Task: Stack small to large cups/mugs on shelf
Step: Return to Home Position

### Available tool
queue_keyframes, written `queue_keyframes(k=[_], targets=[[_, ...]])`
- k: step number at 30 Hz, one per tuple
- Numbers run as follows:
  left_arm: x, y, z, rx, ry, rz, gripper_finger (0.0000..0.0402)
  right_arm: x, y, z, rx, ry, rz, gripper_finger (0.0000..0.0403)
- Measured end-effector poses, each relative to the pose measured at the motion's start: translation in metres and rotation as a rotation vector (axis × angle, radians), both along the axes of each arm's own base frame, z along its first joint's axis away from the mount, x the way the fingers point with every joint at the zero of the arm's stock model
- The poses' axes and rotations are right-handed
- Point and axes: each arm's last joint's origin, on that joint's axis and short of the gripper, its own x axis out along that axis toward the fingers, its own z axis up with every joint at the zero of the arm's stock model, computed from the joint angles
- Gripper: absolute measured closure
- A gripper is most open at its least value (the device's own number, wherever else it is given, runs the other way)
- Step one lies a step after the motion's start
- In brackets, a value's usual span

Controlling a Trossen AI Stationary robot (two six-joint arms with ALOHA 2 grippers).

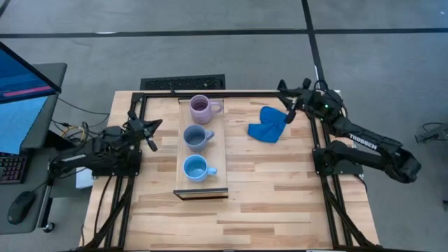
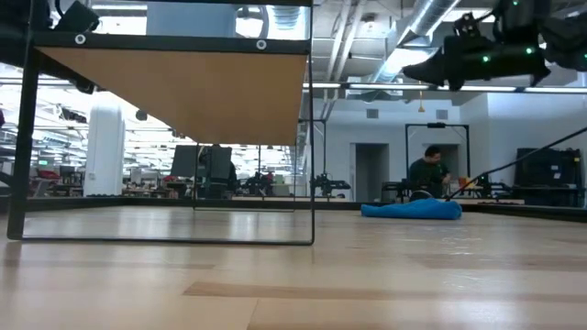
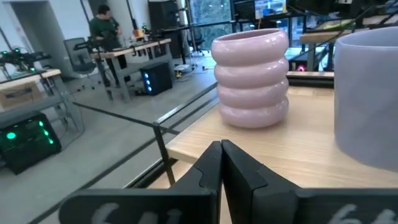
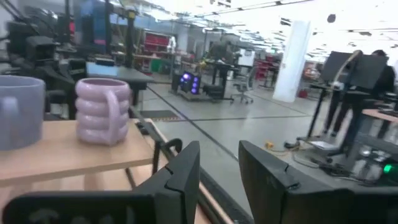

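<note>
the three mugs are sitting upright in a single row along the shelf [image 1: 218,150], each apart from the next. the lilac mug [image 1: 201,106] is standing at the end of the shelf opposite its dark edge. the slate blue mug [image 1: 195,136] is sitting at the shelf's middle, and the light blue mug [image 1: 194,168] is resting nearest the dark-edged end. all three handles are pointing off the same long side of the shelf. on that side the blue cloth [image 1: 268,124] is lying crumpled on the tabletop [image 1: 273,196], near the shelf but not touching it. in the low view the shelf is showing as a board raised on a thin dark frame [image 2: 312,137] above the tabletop.

the left gripper [image 1: 150,134] is hovering beside the shelf's other long side, about level with the slate blue mug and clear of the board. its fingers [image 3: 208,165] are pressing together with no gap showing, gripping nothing.

the right gripper [image 1: 288,103] is hanging beyond the cloth from the shelf, well apart from it and raised off the tabletop. its fingers [image 4: 186,171] are standing a little apart, with nothing between them.

a person [image 2: 428,170] is standing in the room far behind the shelf.
</note>
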Motion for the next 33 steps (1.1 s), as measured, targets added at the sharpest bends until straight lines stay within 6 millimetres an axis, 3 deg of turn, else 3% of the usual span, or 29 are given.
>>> queue_keyframes(k=[16,26,33], targets=[[0.0,0.014,-0.002,0.014,-0.066,-0.025,0.0401,-0.015,0.009,-0.048,0.114,-0.047,0.034,0.0269],[0.006,0.024,-0.026,0.017,-0.106,-0.019,0.0401,-0.036,0.03,-0.053,0.087,-0.106,0.024,0.0269],[0.005,0.027,-0.027,0.01,-0.116,-0.03,0.0401,-0.048,0.043,-0.063,0.133,-0.071,0.004,0.0269]])
